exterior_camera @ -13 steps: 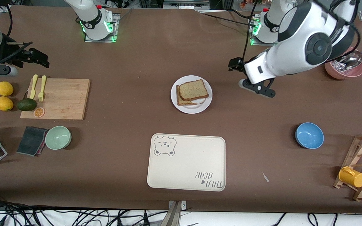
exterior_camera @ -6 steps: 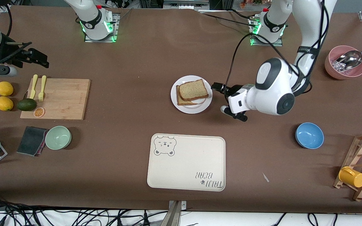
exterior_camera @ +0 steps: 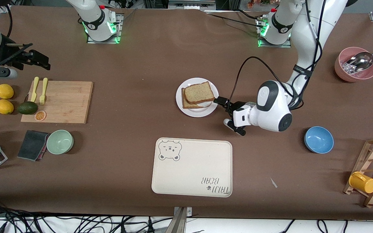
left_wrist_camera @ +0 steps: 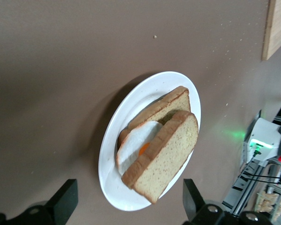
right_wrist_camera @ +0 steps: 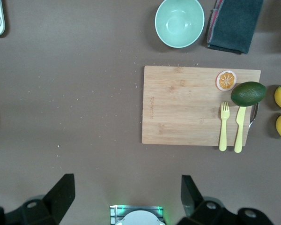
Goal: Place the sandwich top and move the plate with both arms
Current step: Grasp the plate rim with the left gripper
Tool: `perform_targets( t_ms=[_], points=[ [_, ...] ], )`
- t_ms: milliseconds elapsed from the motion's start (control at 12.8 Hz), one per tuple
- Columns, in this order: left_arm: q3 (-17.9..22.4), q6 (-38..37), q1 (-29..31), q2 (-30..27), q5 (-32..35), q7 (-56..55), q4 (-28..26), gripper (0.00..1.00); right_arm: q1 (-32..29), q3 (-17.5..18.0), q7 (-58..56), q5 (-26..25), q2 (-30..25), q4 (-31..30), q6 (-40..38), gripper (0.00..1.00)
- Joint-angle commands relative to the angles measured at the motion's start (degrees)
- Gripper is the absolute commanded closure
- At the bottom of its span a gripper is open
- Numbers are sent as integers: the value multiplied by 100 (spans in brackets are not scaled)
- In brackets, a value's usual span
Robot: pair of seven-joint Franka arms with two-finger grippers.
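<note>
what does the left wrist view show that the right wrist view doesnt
Only the left wrist view shows the plate with the sandwich top lying over the egg-topped slice, seen between the open left gripper fingers close to the plate's rim.

Only the right wrist view shows the whole cutting board, the green bowl, the avocado, the yellow fork and the dark cloth, under the open right gripper, which waits high up.

Both show the brown table and at least a sliver of the cutting board.
</note>
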Motion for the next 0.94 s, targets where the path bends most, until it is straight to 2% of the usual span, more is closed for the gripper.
perform_targets(
  t_ms=[0,78,156,312,390,546,624,780,858],
  points=[
    [-6,204,87,246,-308,511,-24,26,-24,7,-63,-29,12,61,-31,0],
    [-6,275,78,369,-317,757,-24,43,-24,7,-63,-29,21,61,-39,0],
    [-6,302,87,492,-535,942,-24,49,-24,7,-63,-29,12,61,-40,0],
    [-6,320,96,616,-1001,1180,-42,51,-24,7,-63,-29,12,61,-48,0],
    [-6,355,87,677,-1133,1285,-42,54,-24,-2,-63,-29,12,61,-57,0],
    [-6,416,95,791,-1196,1540,-85,55,-24,-2,-63,-29,12,61,-66,0],
    [-6,417,87,853,-1301,1663,-94,62,-24,-2,-72,-29,21,61,-66,0],
    [-6,617,34,897,-1389,1708,-147,82,-24,-2,-63,-29,29,61,-75,0],
    [-6,645,17,932,-1450,1708,-147,85,-24,-2,-72,-29,38,61,-75,0]
  ],
)
